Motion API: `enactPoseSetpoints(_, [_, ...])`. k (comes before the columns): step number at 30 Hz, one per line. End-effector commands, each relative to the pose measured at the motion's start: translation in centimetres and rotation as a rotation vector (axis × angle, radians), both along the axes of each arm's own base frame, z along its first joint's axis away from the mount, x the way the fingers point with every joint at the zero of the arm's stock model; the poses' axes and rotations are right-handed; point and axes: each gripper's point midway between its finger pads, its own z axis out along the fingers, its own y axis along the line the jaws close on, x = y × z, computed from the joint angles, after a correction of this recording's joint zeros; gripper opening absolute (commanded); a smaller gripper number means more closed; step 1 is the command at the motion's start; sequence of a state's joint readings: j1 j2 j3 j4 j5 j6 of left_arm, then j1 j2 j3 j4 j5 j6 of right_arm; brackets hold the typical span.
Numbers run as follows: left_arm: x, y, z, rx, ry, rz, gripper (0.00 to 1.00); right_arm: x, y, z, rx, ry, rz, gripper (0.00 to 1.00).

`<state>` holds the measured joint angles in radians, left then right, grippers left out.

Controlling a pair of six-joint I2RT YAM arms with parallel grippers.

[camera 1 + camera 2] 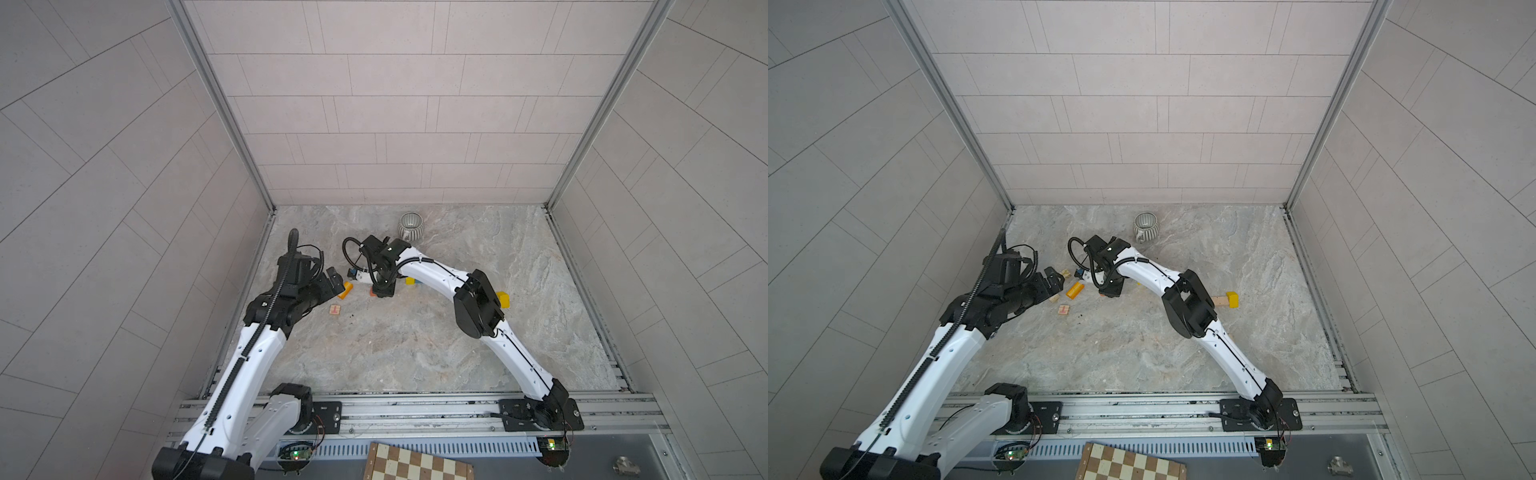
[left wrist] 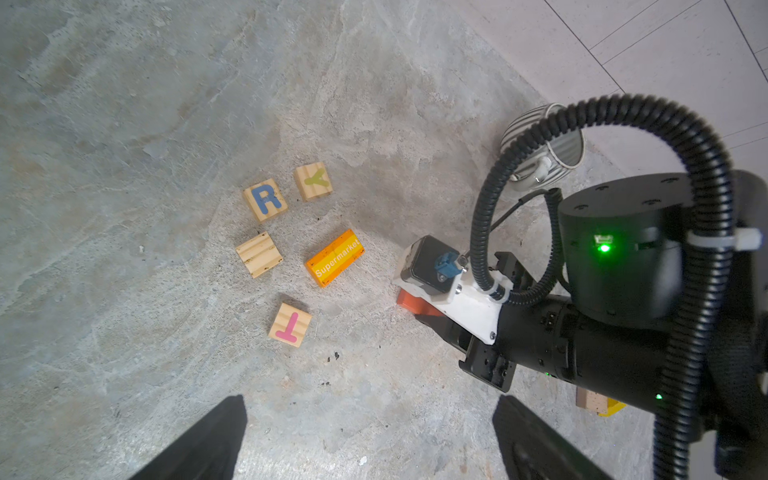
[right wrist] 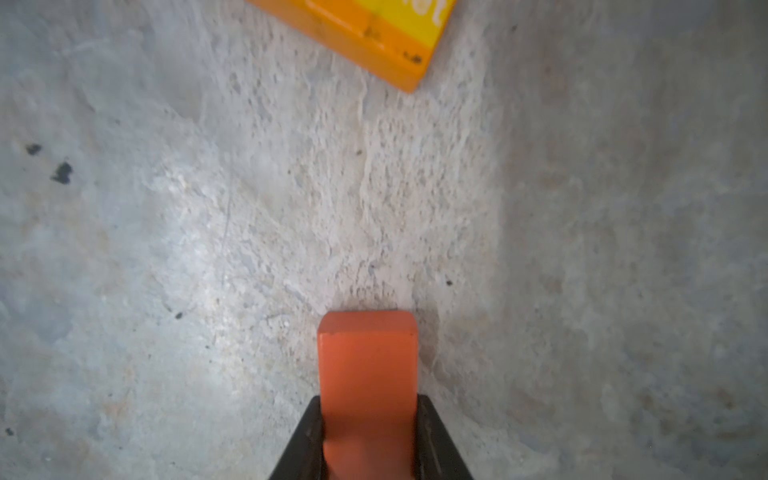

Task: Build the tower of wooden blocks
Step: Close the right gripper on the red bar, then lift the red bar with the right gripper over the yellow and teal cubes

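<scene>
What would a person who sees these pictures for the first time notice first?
The right tool is shut on an orange-red block near the middle of the table. Beside it, a yellow-orange Supermarket brick and four small wood cubes lie loose, unstacked, by the open left tool.

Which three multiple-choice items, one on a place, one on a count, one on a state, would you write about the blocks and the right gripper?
1. Where does the Supermarket brick lie?
A. flat on the table
B. on another block
C. against a wall

2. How many lettered cubes show in the left wrist view?
A. one
B. three
C. five

3. How is the right gripper?
A. open, empty
B. shut on the orange-red block
C. shut on a lettered cube

1 A: it rests on bare table.
2 B: the R cube, Y cube and T cube.
3 B: both fingers press the block's sides.
</scene>
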<state>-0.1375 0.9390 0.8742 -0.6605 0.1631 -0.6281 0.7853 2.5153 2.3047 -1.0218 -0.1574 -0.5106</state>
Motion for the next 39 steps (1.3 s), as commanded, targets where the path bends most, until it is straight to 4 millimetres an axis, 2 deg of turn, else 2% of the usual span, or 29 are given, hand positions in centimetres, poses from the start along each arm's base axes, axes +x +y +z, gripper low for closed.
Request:
enactPoseSetpoints(1, [0.2, -0.1, -0.3, -0.002, -0.004, -0.011, 1.00, 0.4, -2.2, 3.3, -0.031, -0.047, -0.006, 0.29])
enactPoseSetpoints(10, [0.5, -0.6, -0.9, -0.025, 0.008, -0.034, 1.00, 1.1, -5.8, 6.0, 0.003, -0.019, -0.026, 0.30])
enactPoseSetpoints(16, [0.6, -0.8, -1.1, -0.038, 0.019, -0.042, 1.00, 2.6, -8.3, 6.1, -0.005, -0.036, -0.058, 0.29])
enactPoseSetpoints(27, [0.8, -1.1, -1.7, -0.058, 0.044, -0.051, 1.00, 3.9, -9.6, 5.7, -0.014, -0.049, -0.061, 0.30])
enactPoseSetpoints(39, [0.9, -1.0, -1.8, -0.070, 0.050, -0.049, 1.00, 4.2, -10.4, 4.7, -0.030, -0.040, -0.073, 0.30])
